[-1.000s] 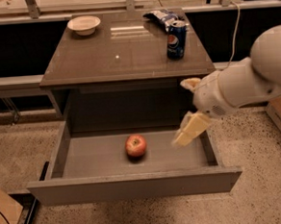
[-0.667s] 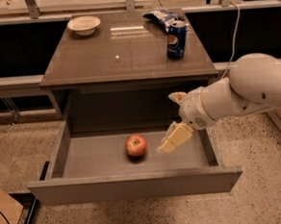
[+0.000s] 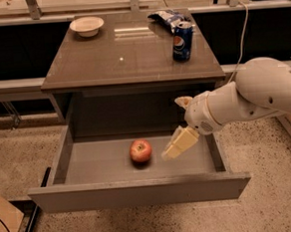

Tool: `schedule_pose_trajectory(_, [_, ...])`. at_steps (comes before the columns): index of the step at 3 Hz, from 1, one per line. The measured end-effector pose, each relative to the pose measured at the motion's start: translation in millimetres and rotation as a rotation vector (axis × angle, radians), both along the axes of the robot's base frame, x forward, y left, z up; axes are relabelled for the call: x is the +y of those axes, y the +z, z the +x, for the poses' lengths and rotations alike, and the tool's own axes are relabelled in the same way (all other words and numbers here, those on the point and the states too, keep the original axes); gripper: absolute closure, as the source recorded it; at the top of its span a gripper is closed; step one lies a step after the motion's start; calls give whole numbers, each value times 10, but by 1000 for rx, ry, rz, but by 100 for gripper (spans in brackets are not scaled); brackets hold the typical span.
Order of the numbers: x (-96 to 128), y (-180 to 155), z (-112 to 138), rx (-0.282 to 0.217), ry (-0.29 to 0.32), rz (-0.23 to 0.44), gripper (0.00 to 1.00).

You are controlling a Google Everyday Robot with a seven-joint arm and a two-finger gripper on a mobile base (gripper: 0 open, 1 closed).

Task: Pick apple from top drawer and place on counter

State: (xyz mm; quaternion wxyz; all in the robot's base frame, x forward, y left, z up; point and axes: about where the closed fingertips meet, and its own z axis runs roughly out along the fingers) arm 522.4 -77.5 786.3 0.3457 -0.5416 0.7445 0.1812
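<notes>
The top drawer (image 3: 141, 192) is pulled out wide below the counter (image 3: 131, 51). The red apple (image 3: 140, 151) lies on the drawer floor, near the middle. My gripper (image 3: 172, 128) hangs over the drawer's right half, just to the right of the apple and apart from it. It is open, with one cream finger (image 3: 180, 143) pointing down toward the apple and the other finger (image 3: 183, 102) up near the cabinet's dark opening. It holds nothing. My white arm (image 3: 263, 92) reaches in from the right.
On the counter stand a blue soda can (image 3: 182, 41) at the right, a chip bag (image 3: 167, 18) behind it and a white bowl (image 3: 87, 26) at the back left. A cable (image 3: 240, 41) hangs at the right. Speckled floor lies around the cabinet.
My gripper has moved left and a little down inside the drawer, closer to the apple. The apple has not moved.
</notes>
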Motion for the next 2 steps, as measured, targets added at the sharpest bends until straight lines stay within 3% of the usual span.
schedule_pose_trajectory(2, [667, -659, 340, 11, 24, 98, 0])
